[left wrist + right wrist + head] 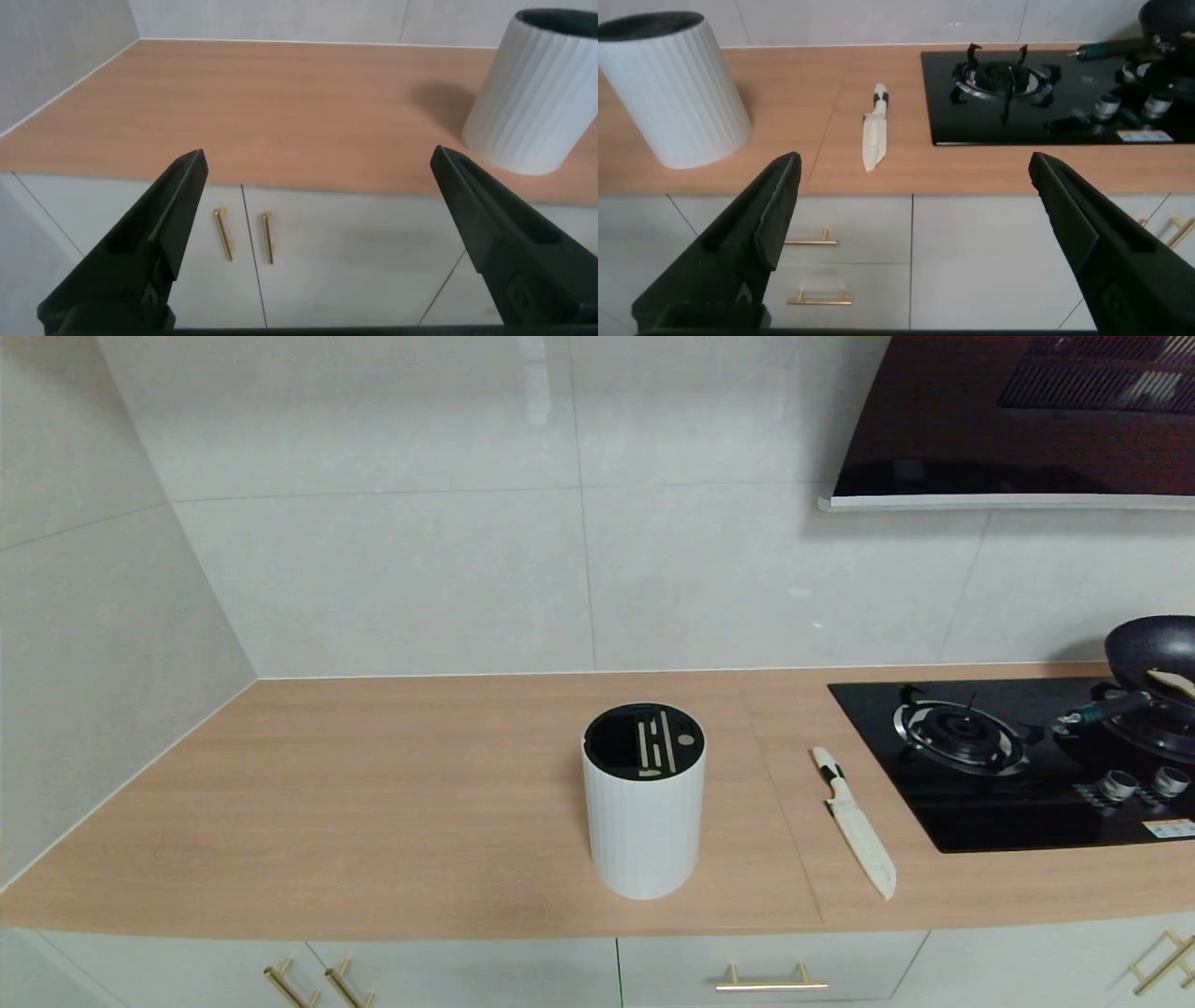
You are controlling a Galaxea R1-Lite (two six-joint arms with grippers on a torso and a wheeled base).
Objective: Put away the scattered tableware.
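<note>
- Could skid the knife [854, 821] away with a shallow pinch: lies flat on the surface [373, 803], right of centre, between white holder [644, 803] and stove [1008, 756].
- Might tip the holder by missing its narrow slots.
- Spread wide, holding nothing: left fingers [168, 215], right fingers [757, 224].

Head view: light is bright, even and diffuse. A pale vertical glare streak sits high on the wall tiles [535, 387]; I take the source to be overhead. The range hood [1008, 420] drops a soft shadow on the wall beneath it. The pan [1153, 653] throws a faint shadow to its left. The white holder [644, 812] leaves only a weak shadow on the counter [373, 803], on its left side. The cooktop [1008, 812] glass gives dull reflections. The counter's front edge bows toward the right corner. Wrist views: left gripper [318, 154] and right gripper [913, 159] read near-black, underlit
</note>
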